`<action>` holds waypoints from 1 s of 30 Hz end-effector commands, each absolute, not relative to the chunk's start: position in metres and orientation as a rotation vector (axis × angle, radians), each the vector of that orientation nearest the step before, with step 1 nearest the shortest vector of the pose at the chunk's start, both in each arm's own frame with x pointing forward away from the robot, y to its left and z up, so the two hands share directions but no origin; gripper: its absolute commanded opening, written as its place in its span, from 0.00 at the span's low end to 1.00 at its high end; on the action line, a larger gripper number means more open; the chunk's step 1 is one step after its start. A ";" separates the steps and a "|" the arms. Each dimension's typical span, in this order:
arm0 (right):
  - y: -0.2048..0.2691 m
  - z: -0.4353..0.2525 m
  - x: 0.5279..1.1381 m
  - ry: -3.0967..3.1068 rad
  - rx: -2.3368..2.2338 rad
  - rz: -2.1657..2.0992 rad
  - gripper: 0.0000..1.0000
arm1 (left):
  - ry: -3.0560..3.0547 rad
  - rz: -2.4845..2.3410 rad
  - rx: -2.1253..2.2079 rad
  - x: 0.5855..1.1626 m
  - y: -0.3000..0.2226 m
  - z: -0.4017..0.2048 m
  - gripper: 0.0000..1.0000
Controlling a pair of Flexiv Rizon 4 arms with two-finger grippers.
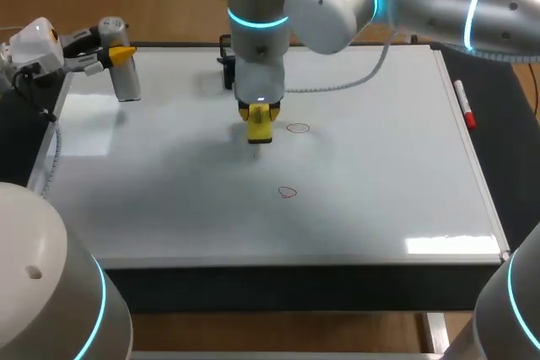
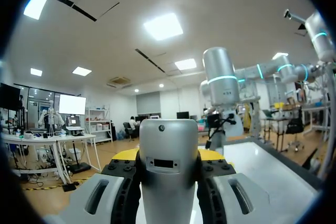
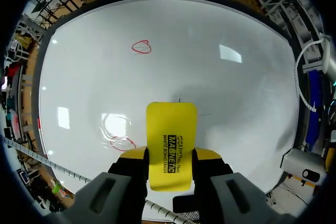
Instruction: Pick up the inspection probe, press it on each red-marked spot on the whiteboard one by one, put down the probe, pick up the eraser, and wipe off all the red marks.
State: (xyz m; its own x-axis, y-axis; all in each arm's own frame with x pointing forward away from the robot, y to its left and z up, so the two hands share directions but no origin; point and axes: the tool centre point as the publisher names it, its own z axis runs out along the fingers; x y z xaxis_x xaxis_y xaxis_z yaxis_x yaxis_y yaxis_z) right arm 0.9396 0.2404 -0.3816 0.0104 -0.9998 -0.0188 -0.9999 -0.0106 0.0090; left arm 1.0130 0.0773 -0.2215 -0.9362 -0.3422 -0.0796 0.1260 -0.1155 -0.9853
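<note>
The right arm's fingers (image 3: 131, 155) gripped the yellow eraser (image 1: 259, 126) over the whiteboard (image 1: 380, 174), just left of a red mark (image 1: 297, 128), so a flat, firm rightward wipe should clear it; the left fingers (image 2: 124, 156) clasped the probe (image 1: 125, 73) far-left.

Bright overhead light leaves glare patches (image 1: 451, 244) on the whiteboard (image 1: 380, 166).
</note>
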 end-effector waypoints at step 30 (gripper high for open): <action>0.040 -0.375 0.977 2.476 -1.915 0.024 0.00 | 1.848 -2.123 -0.239 1.013 0.078 -0.220 0.00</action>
State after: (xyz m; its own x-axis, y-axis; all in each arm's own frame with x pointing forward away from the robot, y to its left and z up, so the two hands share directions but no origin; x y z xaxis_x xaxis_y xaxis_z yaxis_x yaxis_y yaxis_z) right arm 0.9798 0.0604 -0.3758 -0.2528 -0.9675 0.0021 -0.9675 0.2528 0.0049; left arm 1.0130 0.0773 -0.2215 -0.9362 -0.3422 -0.0796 0.1260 -0.1155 -0.9853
